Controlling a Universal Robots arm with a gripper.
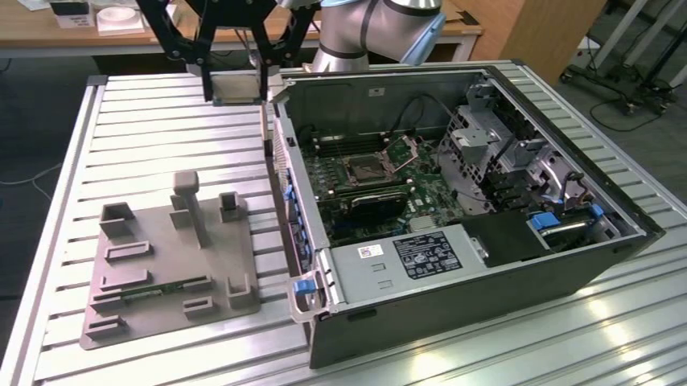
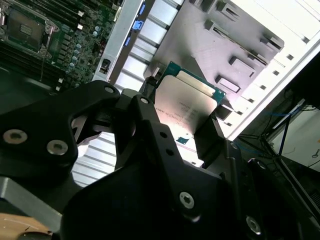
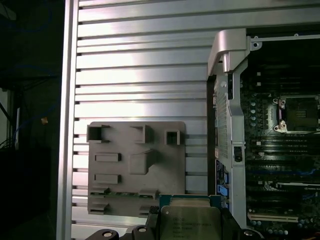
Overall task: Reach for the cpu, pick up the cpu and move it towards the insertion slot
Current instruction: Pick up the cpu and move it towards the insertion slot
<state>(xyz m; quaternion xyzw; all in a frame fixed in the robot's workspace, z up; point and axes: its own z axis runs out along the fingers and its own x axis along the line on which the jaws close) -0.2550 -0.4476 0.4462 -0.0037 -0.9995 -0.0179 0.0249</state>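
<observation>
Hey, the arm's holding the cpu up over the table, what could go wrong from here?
The pincer grips the cpu only by its edges, so it might slip or tilt on the way. The computer case wall stands between it and the insertion slot, so a low path could clip it. The slot's hinged bracket stands open nearby and could snag the chip.

A dull, brushed-metal lid is seen on the cpu (image 2: 187, 107); the ribbed worktop (image 1: 161, 129) is glossy aluminium, the hand (image 2: 175, 145) matt black.
</observation>
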